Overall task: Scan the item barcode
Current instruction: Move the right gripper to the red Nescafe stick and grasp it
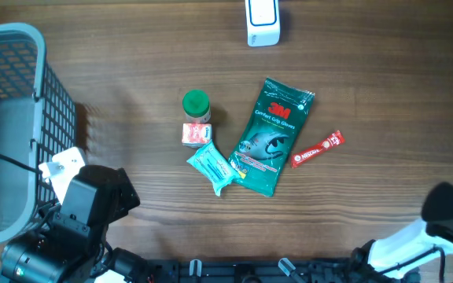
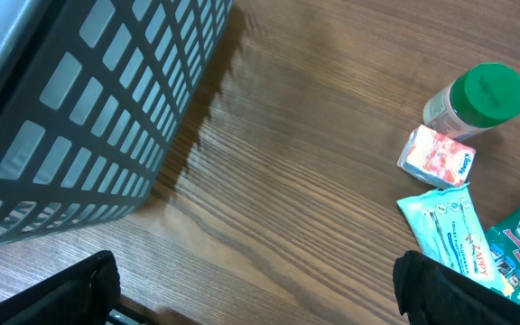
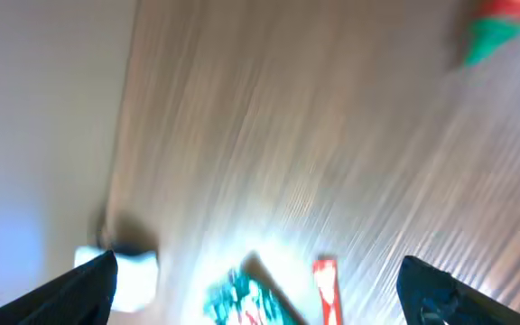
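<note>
Mock shop checkout rig: wood bench (image 1: 368,71), grey shopping basket (image 1: 23,33), white scanner (image 1: 263,22), retail glove pack (image 1: 274,134).

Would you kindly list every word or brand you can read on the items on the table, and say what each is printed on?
"3M": on the green glove pack, near its top.
"Comfort Grip Gloves": on the same pack, under the logo.
"ZAPPY": on the teal wipes packet.
Red sachet: white lettering, "NESCAFÉ".
Pink-and-white packet: print too blurred to read.
</note>
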`<action>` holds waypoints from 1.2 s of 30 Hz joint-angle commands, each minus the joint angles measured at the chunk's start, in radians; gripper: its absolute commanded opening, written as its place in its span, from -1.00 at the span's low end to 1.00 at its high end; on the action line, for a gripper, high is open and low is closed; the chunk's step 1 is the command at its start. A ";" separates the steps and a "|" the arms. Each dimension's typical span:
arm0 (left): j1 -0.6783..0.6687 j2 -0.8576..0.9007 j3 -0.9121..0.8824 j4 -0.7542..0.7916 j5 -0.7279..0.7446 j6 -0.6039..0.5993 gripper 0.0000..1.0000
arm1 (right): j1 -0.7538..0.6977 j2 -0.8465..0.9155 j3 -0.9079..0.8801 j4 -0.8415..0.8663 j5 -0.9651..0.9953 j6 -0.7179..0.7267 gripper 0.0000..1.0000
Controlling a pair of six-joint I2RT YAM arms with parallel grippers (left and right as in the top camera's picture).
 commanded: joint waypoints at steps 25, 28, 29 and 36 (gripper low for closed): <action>0.006 -0.005 -0.001 -0.001 0.005 -0.014 1.00 | 0.688 0.027 -1.063 0.544 -0.064 0.369 0.15; 0.006 -0.005 -0.001 -0.001 0.005 -0.014 1.00 | 0.688 0.027 -1.106 0.594 -0.064 0.377 0.09; 0.006 -0.005 -0.001 -0.001 0.005 -0.014 1.00 | 0.688 0.029 -1.114 0.602 -0.064 0.378 0.06; 0.006 -0.005 -0.001 -0.001 0.005 -0.014 1.00 | 0.688 0.053 -1.134 0.609 -0.034 0.384 -0.03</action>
